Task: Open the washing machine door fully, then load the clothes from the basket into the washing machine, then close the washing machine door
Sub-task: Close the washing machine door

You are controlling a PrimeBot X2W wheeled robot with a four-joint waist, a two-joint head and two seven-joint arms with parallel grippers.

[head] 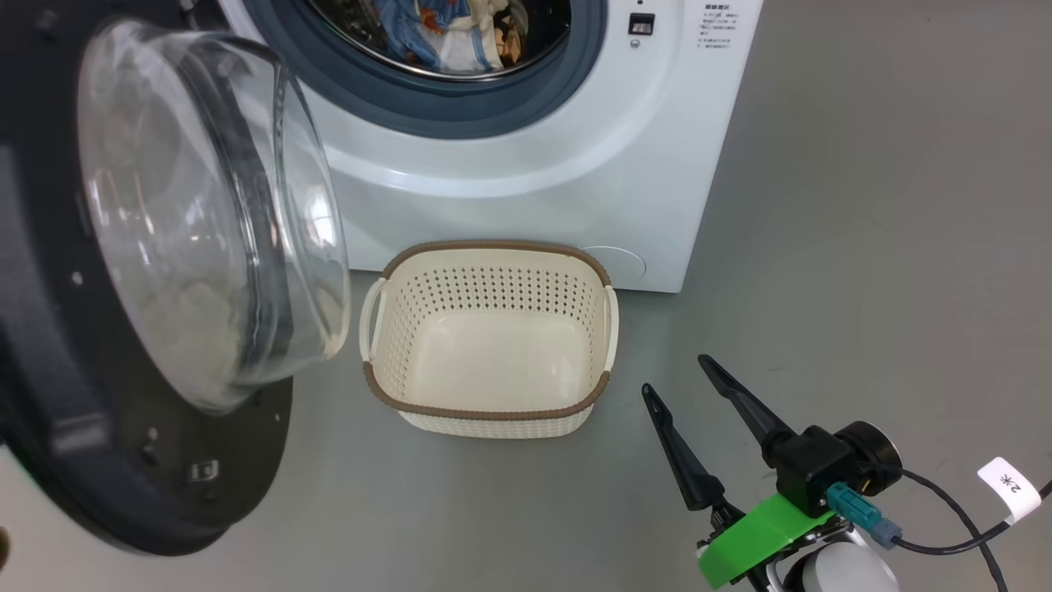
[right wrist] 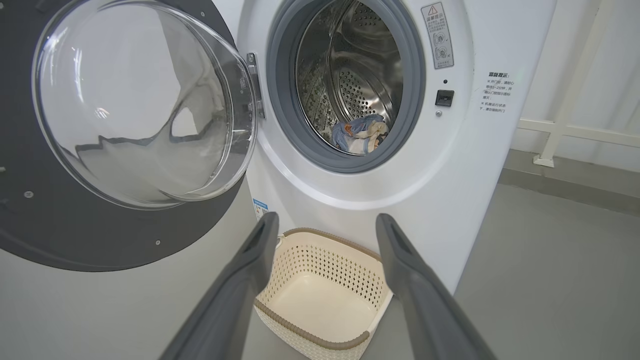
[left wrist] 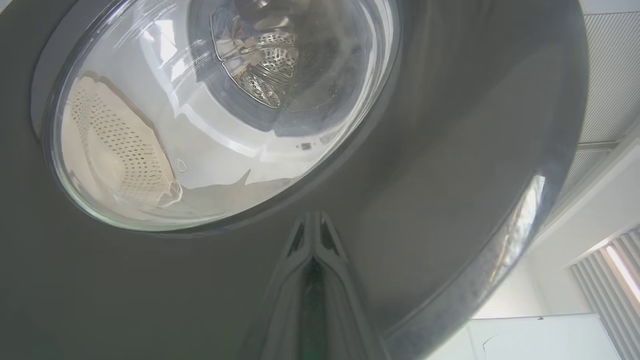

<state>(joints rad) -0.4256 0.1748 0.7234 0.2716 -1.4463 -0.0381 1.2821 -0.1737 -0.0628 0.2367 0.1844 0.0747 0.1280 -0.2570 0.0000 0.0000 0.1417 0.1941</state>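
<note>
Head view: washing machine door (head: 123, 460) swung open at left, inner face and glass bowl (head: 197, 222) toward camera. Washing machine (head: 534, 181) behind, clothes (head: 448, 33) bunched inside its opening. Basket (head: 493, 245) upright on the grey floor (head: 863, 247), just in front of the machine's foot, beside the door. Right gripper (head: 675, 374) low right, fingers spread wide, gripping nothing, over floor right of the basket.

Left wrist view: left gripper (left wrist: 312, 217) fingers pressed together, tips up at the door's dark face just below the glass. Contact cannot be told.

Right wrist view: both fingers far apart, basket on the floor between them. Door open at left. Clothes lie at the bottom front of the steel drum (right wrist: 360, 65), behind the grey gasket (right wrist: 280, 100).
</note>
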